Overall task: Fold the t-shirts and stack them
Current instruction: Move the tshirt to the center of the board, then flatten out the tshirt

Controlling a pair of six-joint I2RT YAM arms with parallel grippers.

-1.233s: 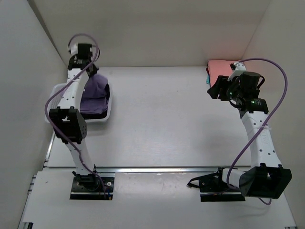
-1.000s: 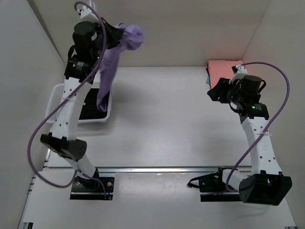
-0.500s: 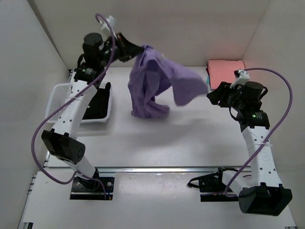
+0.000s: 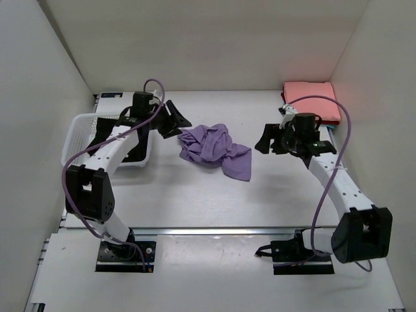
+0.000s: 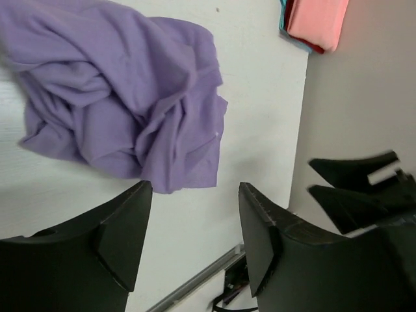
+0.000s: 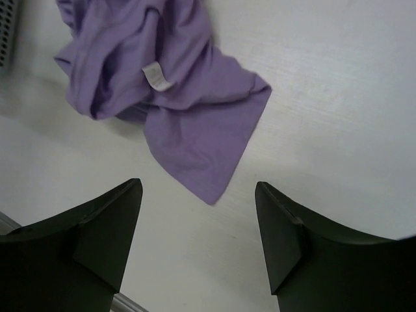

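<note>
Roughly halfway, judging by the cloth: shows a salmon-pink t-shirt (image 4: pixel 311 99) folded atop a teal one (image 4: pixel 284 103) at two o'clock. Leaves the lilac t-shirt (image 4: pixel 213 149) crumpled mid-table, unfolded, between left gripper (image 4: pixel 174 119) and right gripper (image 4: pixel 266 140), both spread wide and empty. Finds a black t-shirt (image 4: pixel 138 148) in the white basket (image 4: pixel 78 130) at nine o'clock, not yet folded.

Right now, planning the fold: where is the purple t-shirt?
In the top view the purple t-shirt lies crumpled mid-table, between the open left tool by the white basket and the open right tool, held by neither.
</note>
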